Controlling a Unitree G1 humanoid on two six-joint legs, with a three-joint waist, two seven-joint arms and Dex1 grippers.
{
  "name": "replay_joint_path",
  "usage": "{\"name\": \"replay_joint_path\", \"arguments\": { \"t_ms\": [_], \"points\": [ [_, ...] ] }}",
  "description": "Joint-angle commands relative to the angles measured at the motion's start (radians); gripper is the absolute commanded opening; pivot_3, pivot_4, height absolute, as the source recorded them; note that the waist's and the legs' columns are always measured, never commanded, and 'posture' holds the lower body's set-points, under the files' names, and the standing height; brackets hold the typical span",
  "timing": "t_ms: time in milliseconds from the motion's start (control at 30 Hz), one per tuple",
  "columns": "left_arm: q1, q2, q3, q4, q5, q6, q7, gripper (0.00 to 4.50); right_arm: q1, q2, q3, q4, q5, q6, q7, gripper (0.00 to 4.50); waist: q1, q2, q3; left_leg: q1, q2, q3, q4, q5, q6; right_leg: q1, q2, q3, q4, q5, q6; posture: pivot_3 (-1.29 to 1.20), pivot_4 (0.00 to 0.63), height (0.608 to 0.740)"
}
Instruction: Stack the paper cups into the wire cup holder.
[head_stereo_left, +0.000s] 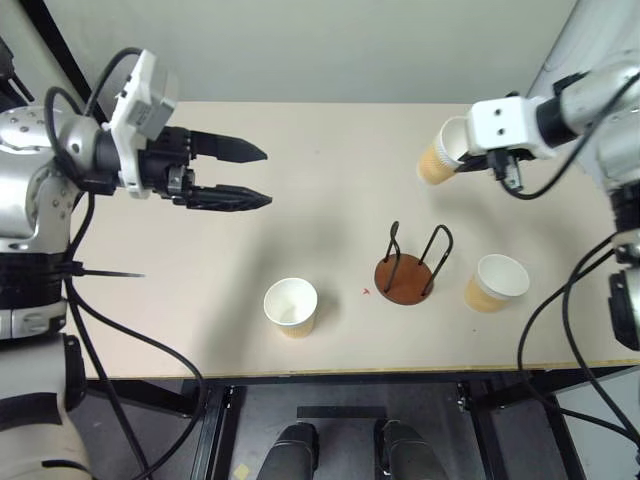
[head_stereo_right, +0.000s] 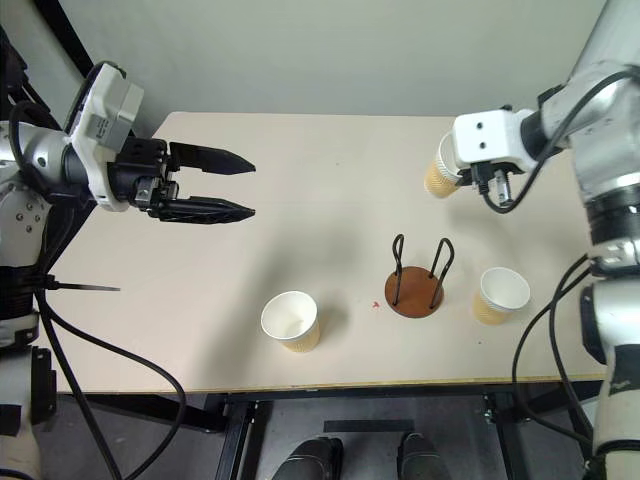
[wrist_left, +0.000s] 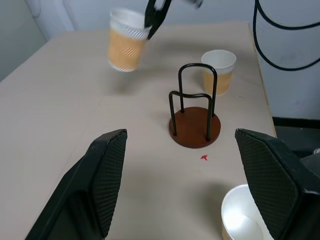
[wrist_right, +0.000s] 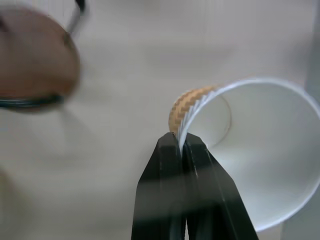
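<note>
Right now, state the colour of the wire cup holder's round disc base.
Reddish-brown round disc base; left wrist view shows it best.

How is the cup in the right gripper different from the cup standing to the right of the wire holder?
The held cup hangs above the table, tilted, pinched by its rim in the shut right gripper. The cup right of the wire holder stands upright on the table, untouched. Both are tan outside and white inside.

Paper cups (head_stereo_left: 291, 305) – tan-yellow with a ribbed zigzag pattern outside, white inside; cup holder (head_stereo_left: 405, 279) – reddish-brown base, black wire loops.
</note>
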Motion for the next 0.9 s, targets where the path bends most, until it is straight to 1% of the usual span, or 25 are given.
{"name": "replay_joint_path", "arguments": {
  "t_ms": [33, 100, 267, 533, 633, 900],
  "points": [
    [-0.041, -0.013, -0.002, 0.025, 0.016, -0.033, -0.019, 3.72, 0.042, -0.101, -0.008, -0.261, 0.13, 0.158, 0.03, 0.03, -0.001, 0.0, 0.0, 0.0, 0.0, 0.0, 0.0, 0.0, 0.0, 0.0, 0.0, 0.0, 0.0, 0.0, 0.0, 0.0, 0.15, 0.74],
    [-0.053, -0.031, -0.008, 0.042, 0.022, -0.044, -0.025, 3.72, 0.081, -0.142, 0.006, -0.334, 0.146, 0.187, 0.03, 0.03, -0.001, 0.0, 0.0, 0.0, 0.0, 0.0, 0.002, 0.0, 0.0, 0.001, 0.0, 0.0, 0.0, 0.0, 0.0, 0.0, 0.15, 0.74],
    [-0.059, -0.059, -0.014, 0.057, 0.03, -0.058, -0.032, 3.72, 0.123, -0.173, 0.026, -0.406, 0.166, 0.23, 0.03, 0.03, -0.006, 0.0, 0.0, 0.001, 0.0, 0.0, 0.008, 0.001, 0.003, 0.003, 0.0, 0.001, 0.002, 0.001, 0.003, 0.0, 0.15, 0.74],
    [-0.04, -0.048, 0.004, 0.045, 0.03, -0.054, -0.027, 3.72, 0.137, -0.197, 0.066, -0.452, 0.207, 0.228, 0.03, 0.03, -0.006, 0.0, 0.0, 0.001, -0.001, 0.0, 0.009, 0.005, 0.006, 0.004, 0.0, 0.001, 0.003, 0.001, 0.003, 0.0, 0.15, 0.74],
    [-0.033, -0.043, 0.01, 0.036, 0.027, -0.051, -0.022, 3.72, 0.135, -0.189, 0.077, -0.472, 0.227, 0.238, 0.03, 0.03, -0.006, 0.0, 0.0, 0.001, -0.001, 0.0, 0.009, 0.005, 0.006, 0.004, 0.0, 0.001, 0.003, 0.001, 0.003, 0.0, 0.15, 0.74],
    [-0.015, -0.029, 0.024, 0.015, 0.016, -0.043, -0.006, 3.72, 0.148, -0.143, 0.103, -0.439, 0.158, 0.162, 0.03, 0.03, -0.006, 0.0, 0.0, 0.001, -0.001, 0.0, 0.009, 0.005, 0.006, 0.003, 0.0, 0.001, 0.003, 0.001, 0.004, 0.0, 0.15, 0.74]
  ]
}}
